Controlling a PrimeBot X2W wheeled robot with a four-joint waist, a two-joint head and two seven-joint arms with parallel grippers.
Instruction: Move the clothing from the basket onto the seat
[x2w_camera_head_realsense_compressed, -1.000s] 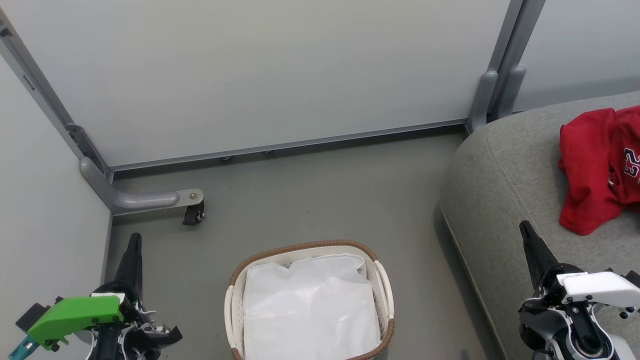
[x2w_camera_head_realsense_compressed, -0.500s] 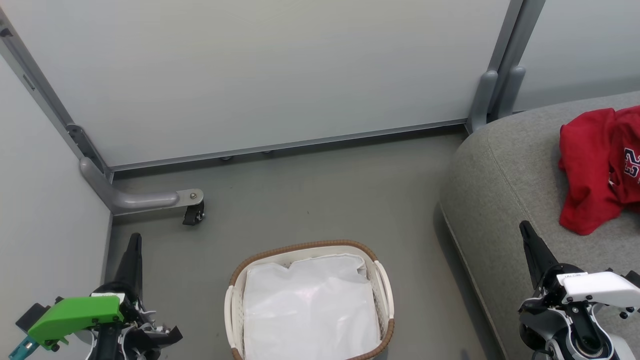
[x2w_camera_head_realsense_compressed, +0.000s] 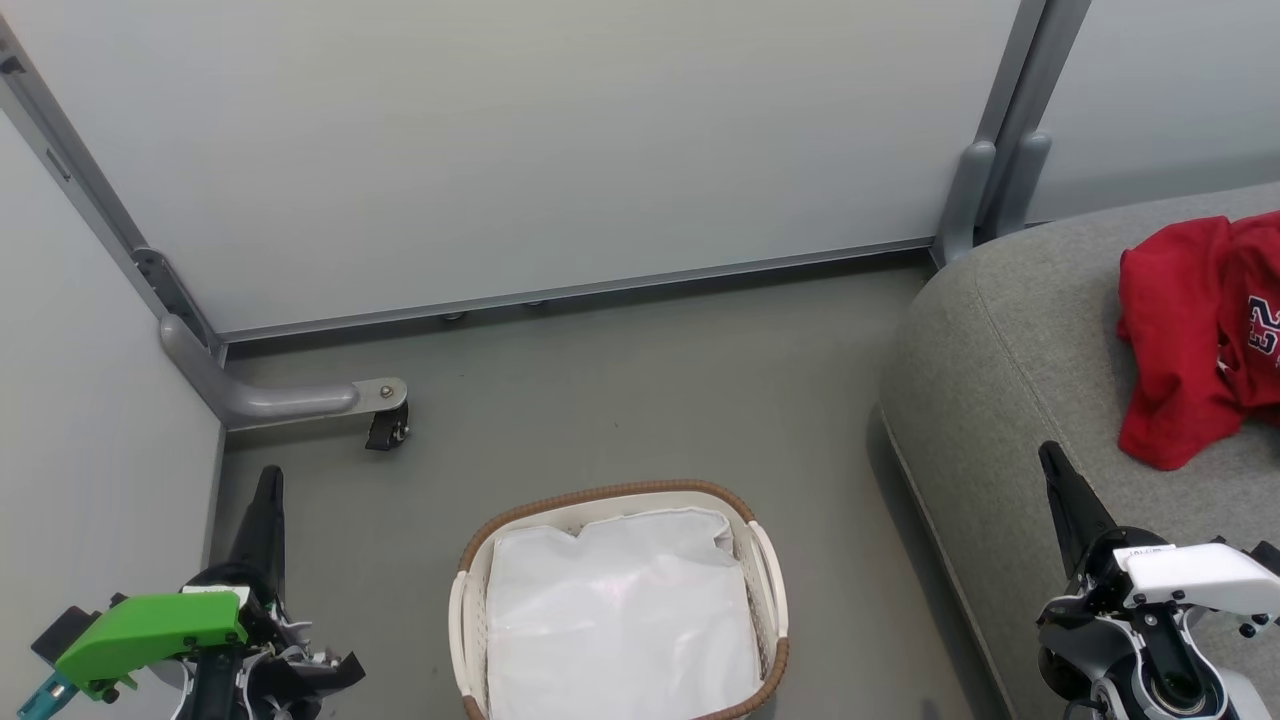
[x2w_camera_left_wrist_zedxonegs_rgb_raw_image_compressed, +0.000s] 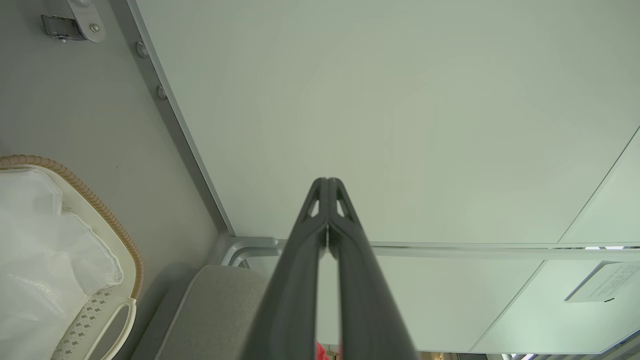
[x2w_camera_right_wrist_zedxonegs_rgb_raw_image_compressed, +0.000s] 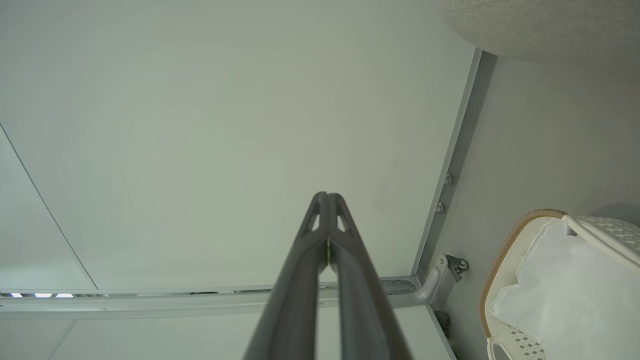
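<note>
The left claw (x2w_camera_head_realsense_compressed: 268, 480) points up at the lower left, its two fingers pressed together with nothing between them. The basket (x2w_camera_head_realsense_compressed: 604, 494) stands on the floor (x2w_camera_head_realsense_compressed: 640, 400) at centre and contains a white liner (x2w_camera_head_realsense_compressed: 620, 620). The right claw (x2w_camera_head_realsense_compressed: 1052, 460), likewise closed tip to tip and empty, shows over the front edge of the seat (x2w_camera_head_realsense_compressed: 1000, 330), where the clothing (x2w_camera_head_realsense_compressed: 1185, 340) lies crumpled, well apart from the basket.

Green cover (x2w_camera_head_realsense_compressed: 150, 628) — white cover (x2w_camera_head_realsense_compressed: 1195, 575) — dark fingers (x2w_camera_head_realsense_compressed: 1070, 500)
</note>
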